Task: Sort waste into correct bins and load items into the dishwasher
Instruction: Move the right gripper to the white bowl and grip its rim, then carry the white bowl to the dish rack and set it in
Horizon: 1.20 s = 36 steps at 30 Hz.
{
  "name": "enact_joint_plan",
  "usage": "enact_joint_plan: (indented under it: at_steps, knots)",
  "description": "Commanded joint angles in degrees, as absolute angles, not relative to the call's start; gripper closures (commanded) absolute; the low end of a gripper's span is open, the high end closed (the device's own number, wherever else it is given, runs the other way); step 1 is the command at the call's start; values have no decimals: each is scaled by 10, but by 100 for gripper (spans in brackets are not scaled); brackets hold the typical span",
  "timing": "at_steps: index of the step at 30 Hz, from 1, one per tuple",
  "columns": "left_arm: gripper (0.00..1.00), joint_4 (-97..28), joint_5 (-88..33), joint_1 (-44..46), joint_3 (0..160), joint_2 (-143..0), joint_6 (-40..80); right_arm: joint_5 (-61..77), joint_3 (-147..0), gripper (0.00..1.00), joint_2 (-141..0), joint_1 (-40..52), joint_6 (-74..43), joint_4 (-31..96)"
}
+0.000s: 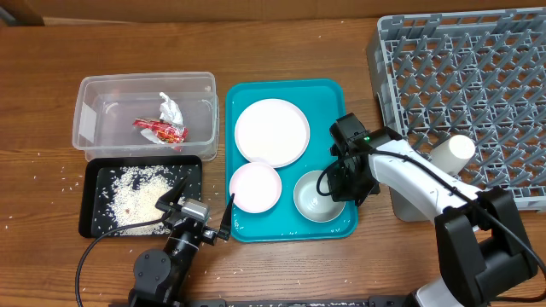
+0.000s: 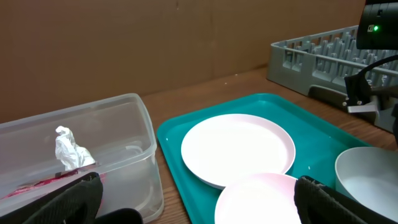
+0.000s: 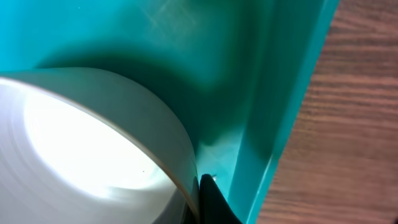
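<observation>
My right gripper (image 1: 337, 183) is shut on the right rim of a white bowl (image 1: 316, 198) on the teal tray (image 1: 337, 94); the right wrist view shows a black finger (image 3: 198, 186) tight against the bowl's wall (image 3: 81, 143). A round white plate (image 1: 271, 130) and a small white bowl (image 1: 254, 186) also sit on the tray. My left gripper (image 1: 202, 209) is open and empty, raised by the tray's front left corner. The clear tub (image 1: 85, 128) holds the red-and-white wrapper (image 1: 160, 130) and the paper scrap (image 1: 171, 107). The black tray (image 1: 92, 217) holds rice crumbs (image 1: 141, 196). The chopsticks are out of view.
The grey dish rack (image 1: 478, 77) fills the back right, with a white cup (image 1: 452, 151) lying at its front edge. The right arm stretches across the rack's front left corner.
</observation>
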State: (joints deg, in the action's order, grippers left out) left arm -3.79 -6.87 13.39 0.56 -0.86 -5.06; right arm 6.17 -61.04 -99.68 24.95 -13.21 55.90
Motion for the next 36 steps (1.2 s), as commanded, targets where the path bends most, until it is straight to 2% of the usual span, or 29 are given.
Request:
enact_joint_plan:
  at_steps: [1,9,14,17,28,36]
  knots:
    - [0,-38,-69,130,3,-3,-51,49,-665,96,-965,250,-140,570]
    - [0,-38,-69,130,3,-3,-51,-110,-791,96,-874,250,-174,586]
    - [0,-38,-69,130,3,-3,-51,-352,-828,96,-846,220,-183,599]
    - [0,-38,-69,130,3,-3,-51,-436,-828,96,-848,187,-216,608]
    - [0,-38,-69,130,3,-3,-51,-436,-828,96,-848,28,-252,631]
    - [0,-38,-69,130,3,-3,-51,-473,-828,96,-848,15,-240,599]
